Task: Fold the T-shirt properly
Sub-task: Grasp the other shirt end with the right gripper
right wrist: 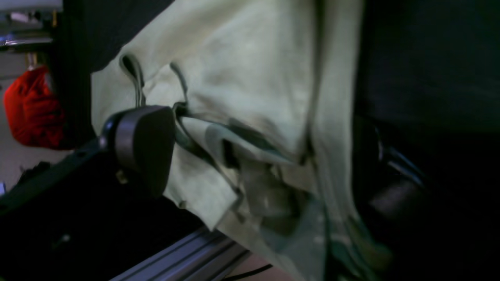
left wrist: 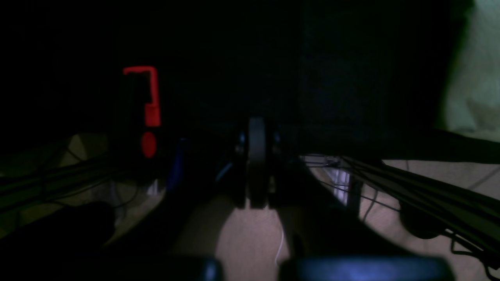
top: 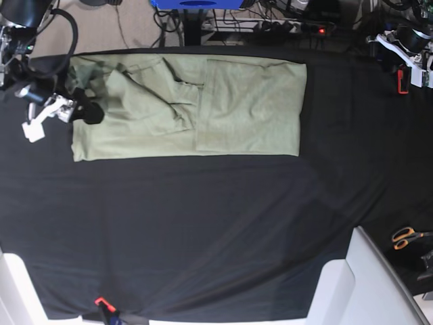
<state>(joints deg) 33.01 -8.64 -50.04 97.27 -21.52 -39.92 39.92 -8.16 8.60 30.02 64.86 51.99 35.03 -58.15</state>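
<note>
The pale sage-green T-shirt (top: 203, 108) lies flat at the far side of the black tablecloth (top: 203, 223), its right part folded over into a neat panel and its left part rumpled. My right gripper (top: 84, 110) is at the shirt's left edge. In the right wrist view its dark pad (right wrist: 144, 144) sits well apart from the other finger, and bunched T-shirt cloth (right wrist: 254, 97) fills the gap. My left gripper (left wrist: 256, 125) is off the shirt at the table's far right corner (top: 406, 57), and its fingers look pressed together and empty.
Orange-handled scissors (top: 406, 237) lie at the right edge. White panels (top: 365, 284) stand at the front right and front left corners. A red clamp (top: 101, 301) sits on the front edge. Cables and a blue stand (top: 196, 3) are behind the table.
</note>
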